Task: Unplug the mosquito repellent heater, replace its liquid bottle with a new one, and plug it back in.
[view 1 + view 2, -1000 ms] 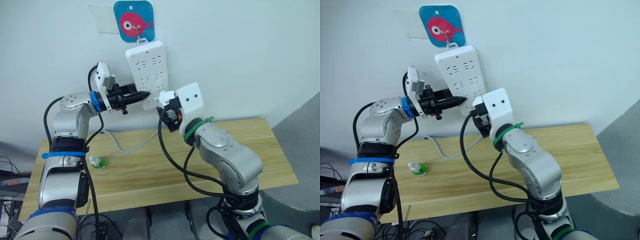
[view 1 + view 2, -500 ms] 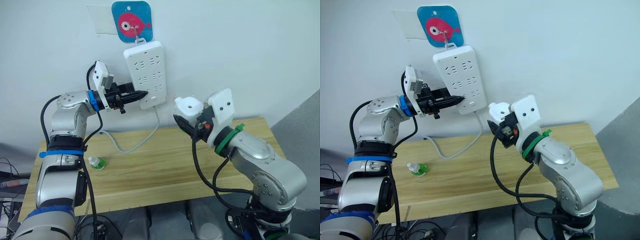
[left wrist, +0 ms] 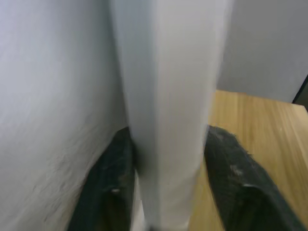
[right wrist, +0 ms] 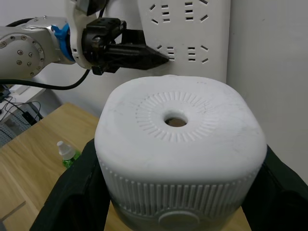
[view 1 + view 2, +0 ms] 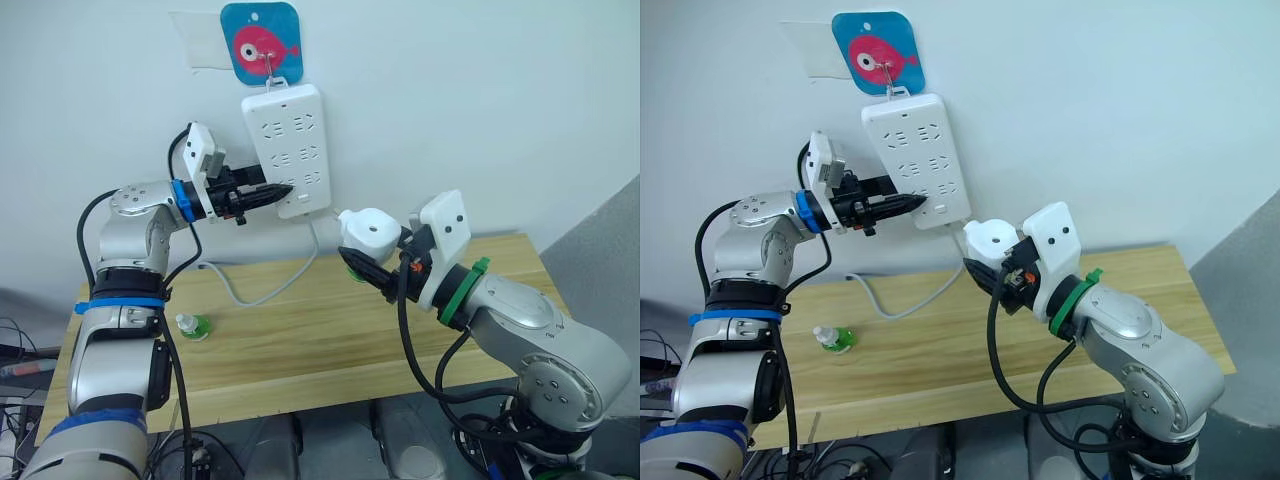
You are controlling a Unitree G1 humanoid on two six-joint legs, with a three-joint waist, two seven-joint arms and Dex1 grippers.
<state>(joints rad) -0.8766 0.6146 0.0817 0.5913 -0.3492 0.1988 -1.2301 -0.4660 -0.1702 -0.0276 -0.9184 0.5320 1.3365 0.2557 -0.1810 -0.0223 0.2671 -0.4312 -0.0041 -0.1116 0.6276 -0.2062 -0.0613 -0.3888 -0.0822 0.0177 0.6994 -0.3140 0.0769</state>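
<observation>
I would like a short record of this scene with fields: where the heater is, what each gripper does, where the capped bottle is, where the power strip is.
heater: mosquito repellent heater, off the strip, held above the table
right gripper: shut on the heater
left gripper: opening to let go of the edge of the power strip
power strip: hangs on the wall below a fish hook plate
capped bottle: new green bottle stands on the table, near its left edge

Silver arms, black cables; blue band, green band

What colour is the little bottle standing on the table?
Green with a whitish cap, clearest in the left eye view.
</observation>
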